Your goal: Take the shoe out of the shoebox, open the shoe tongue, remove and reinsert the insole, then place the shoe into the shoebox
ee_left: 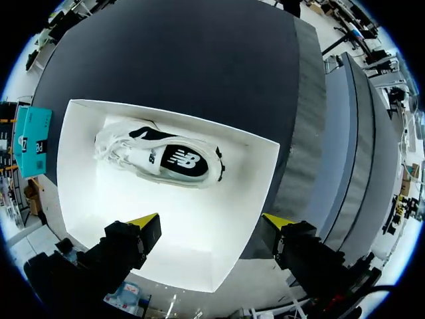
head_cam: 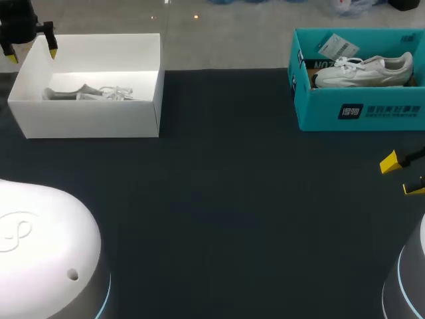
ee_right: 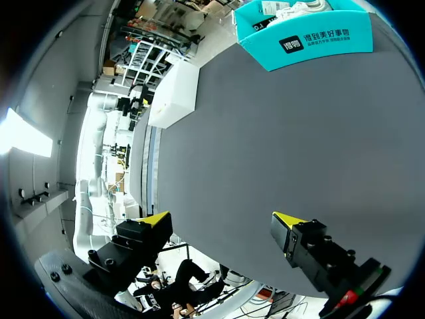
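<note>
**Risks.** The left gripper (ee_left: 212, 222) hangs above the back rim of the white box (head_cam: 93, 121), fingers wide apart and holding nothing. The shoe (ee_left: 163, 158) stands upright on the box floor, ahead of the fingers and nearer the opposite wall.

- A straight descent from here would likely land a finger on the rim or on bare floor rather than around the shoe. The arm needs to come forward over the box before lowering.
- The box looks light and nothing holds it down. A knock on its wall could slide or tip it, and a shoe dragged up against the wall could lift the box with it.
- The laces (ee_left: 106, 147) bunch loosely at one end of the shoe. A pinch on them alone would probably let the shoe swing or drop.
- The right gripper (head_cam: 402, 176) is well apart from the white box, over the dark table (head_cam: 226, 199), fingers likewise spread and empty. It is in no position to steady the box.

**Containers.**

- **White box:** open-topped, holding one white shoe with dark patches and nothing else visible. The shoe is not yet taken out, so I judge the task to be at its first step.
- **Teal box (head_cam: 358, 113):** well apart from the white box, along the same far edge. It holds a second shoe (head_cam: 365, 70), white, with a paper tag (head_cam: 337, 46) behind it.
</note>
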Robot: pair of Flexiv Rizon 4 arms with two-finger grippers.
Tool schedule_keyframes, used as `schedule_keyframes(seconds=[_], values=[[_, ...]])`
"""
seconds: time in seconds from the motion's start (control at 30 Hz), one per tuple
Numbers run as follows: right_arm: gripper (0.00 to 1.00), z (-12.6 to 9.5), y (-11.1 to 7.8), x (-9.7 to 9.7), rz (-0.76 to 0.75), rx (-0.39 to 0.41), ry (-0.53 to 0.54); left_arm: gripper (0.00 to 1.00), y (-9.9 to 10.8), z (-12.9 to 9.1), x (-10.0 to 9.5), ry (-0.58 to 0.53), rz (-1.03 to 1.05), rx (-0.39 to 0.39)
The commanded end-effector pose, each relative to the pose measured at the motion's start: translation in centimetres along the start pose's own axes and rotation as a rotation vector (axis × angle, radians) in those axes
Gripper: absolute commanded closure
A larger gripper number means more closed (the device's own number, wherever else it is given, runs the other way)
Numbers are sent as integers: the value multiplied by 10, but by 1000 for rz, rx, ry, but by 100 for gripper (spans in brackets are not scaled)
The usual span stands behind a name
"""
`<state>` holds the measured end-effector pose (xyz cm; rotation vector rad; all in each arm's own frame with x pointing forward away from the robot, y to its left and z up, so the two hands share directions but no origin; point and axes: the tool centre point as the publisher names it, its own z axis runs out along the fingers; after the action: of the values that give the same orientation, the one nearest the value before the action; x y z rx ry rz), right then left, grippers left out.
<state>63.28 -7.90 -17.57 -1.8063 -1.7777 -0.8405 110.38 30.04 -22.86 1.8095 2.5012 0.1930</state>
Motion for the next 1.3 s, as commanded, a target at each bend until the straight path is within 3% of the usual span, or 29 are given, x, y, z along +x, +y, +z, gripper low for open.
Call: schedule_keyframes(seconds=[0.03, 0.1, 0.13, 0.27, 0.43, 0.57, 0.73, 0.8, 1.3], values=[[0, -1, -5, -1, 8, -79, -13, 0, -16, -16, -1, 28, -74, -77], [0, -1, 11, -2, -1, -55, -19, 0, -16, -16, -1, 28, -74, -77], [0, -2, 22, -3, -7, -81, -37, 0, -16, -16, -1, 28, -74, -77], [0, -14, 81, -5, -42, -156, -52, 0, -16, -16, -1, 28, -74, -77], [0, -34, 160, -4, -110, -161, -113, 0, -16, -16, -1, 28, -74, -77], [0, -49, 202, -1, -137, -188, -181, 0, -16, -16, -1, 28, -74, -77], [0, -59, 229, 1, -162, -203, -252, 0, -16, -16, -1, 28, -74, -77], [0, -64, 239, -6, -113, -242, -338, 0, -16, -16, -1, 28, -74, -77], [0, -64, 239, -6, -113, -242, -338, 0, -16, -16, -1, 28, -74, -77]])
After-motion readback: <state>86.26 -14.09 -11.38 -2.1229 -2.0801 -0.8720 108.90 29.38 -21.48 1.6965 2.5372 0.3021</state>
